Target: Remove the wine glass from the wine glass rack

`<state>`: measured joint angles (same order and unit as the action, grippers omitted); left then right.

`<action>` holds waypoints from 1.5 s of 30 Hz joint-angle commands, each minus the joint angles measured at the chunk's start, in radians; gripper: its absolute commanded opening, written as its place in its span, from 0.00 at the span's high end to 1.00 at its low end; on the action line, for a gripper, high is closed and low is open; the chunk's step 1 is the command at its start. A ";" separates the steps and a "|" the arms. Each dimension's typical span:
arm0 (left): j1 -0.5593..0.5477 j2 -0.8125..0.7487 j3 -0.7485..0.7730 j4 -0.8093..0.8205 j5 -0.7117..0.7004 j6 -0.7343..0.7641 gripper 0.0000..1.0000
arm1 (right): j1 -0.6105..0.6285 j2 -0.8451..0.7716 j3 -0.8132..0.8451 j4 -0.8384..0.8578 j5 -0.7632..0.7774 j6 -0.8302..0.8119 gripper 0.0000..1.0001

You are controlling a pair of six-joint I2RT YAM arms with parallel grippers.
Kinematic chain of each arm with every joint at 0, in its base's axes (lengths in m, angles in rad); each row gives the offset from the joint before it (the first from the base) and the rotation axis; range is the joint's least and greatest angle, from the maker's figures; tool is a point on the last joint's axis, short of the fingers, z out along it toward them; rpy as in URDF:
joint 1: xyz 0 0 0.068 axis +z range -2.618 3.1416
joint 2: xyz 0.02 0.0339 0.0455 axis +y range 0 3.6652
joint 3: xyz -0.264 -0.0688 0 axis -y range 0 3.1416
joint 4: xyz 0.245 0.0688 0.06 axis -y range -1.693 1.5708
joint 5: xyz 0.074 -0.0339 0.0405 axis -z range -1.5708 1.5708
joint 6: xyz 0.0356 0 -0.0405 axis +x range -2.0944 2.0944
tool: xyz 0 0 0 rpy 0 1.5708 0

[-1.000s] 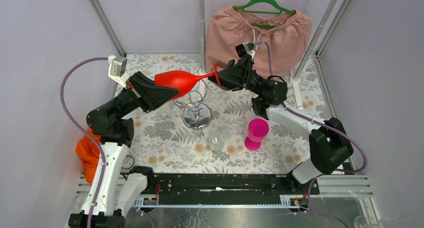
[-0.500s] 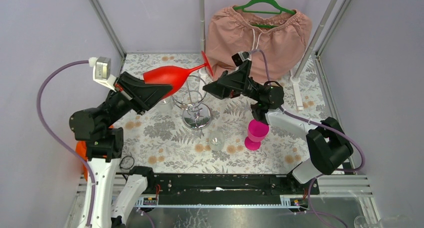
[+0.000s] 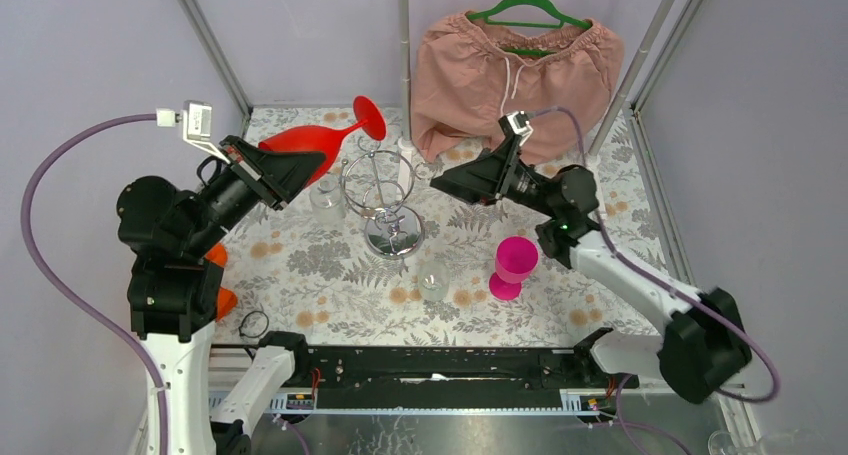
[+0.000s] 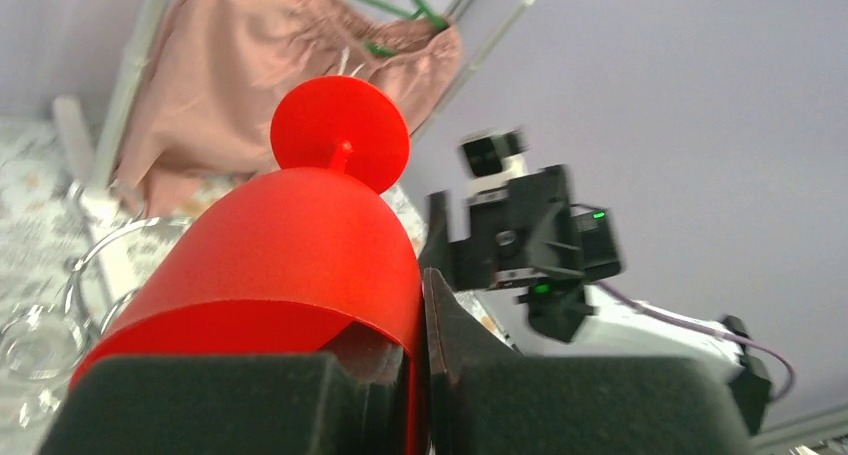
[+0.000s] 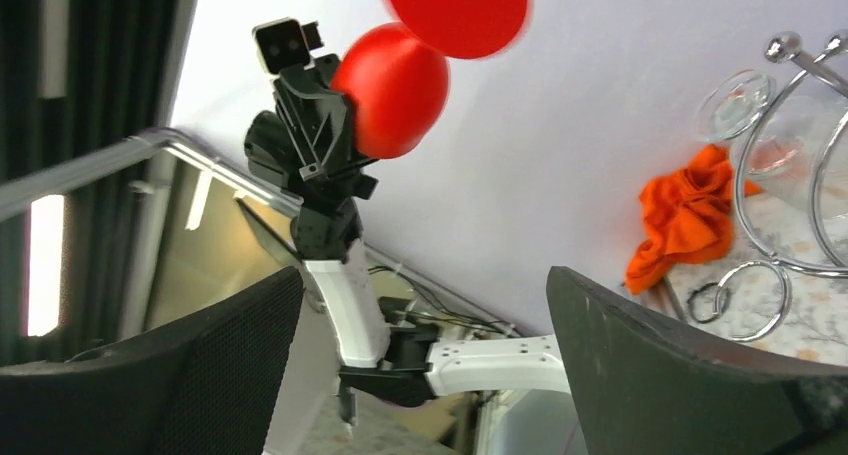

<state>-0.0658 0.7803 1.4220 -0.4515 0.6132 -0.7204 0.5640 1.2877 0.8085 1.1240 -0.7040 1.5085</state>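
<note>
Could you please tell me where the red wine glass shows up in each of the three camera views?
Top external: red wine glass upper left of centre, in the left claw, foot pointing right.
Left wrist: fills the centre and lower left, round foot above.
Right wrist: top centre, foot cut by the top edge.
Shared landmark: the chrome wine glass rack, at centre, left edge and right edge respectively.

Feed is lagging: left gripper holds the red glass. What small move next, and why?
Probably lower the left gripper toward bare table, left of the wine glass rack: the red wine glass hangs tilted, clear of it; the right gripper is open.
</note>
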 commanded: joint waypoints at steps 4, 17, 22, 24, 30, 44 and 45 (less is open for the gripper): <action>-0.004 0.024 0.064 -0.331 -0.123 0.128 1.00 | -0.007 -0.254 0.182 -0.860 0.159 -0.582 0.00; -0.011 -0.038 0.163 -0.610 -0.191 0.192 1.00 | -0.006 -0.348 0.246 -1.083 0.291 -0.710 0.00; -0.022 -0.094 0.126 -0.683 -0.260 0.185 1.00 | -0.007 -0.346 0.241 -1.088 0.300 -0.704 0.00; -0.022 -0.108 0.127 -0.728 -0.302 0.184 1.00 | -0.006 -0.347 0.241 -1.093 0.301 -0.701 0.00; -0.020 -0.152 0.138 -0.889 -0.424 0.188 1.00 | -0.007 -0.359 0.235 -1.095 0.304 -0.694 0.00; -0.006 -0.263 -0.146 -0.956 -0.398 0.207 1.00 | -0.006 -0.361 0.208 -1.103 0.304 -0.680 0.00; -0.006 -0.270 -0.166 -0.956 -0.398 0.208 1.00 | -0.007 -0.361 0.206 -1.104 0.306 -0.682 0.00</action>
<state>-0.0769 0.5484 1.3144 -1.3937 0.2169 -0.5358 0.5617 0.9447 1.0214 0.0265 -0.4088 0.8276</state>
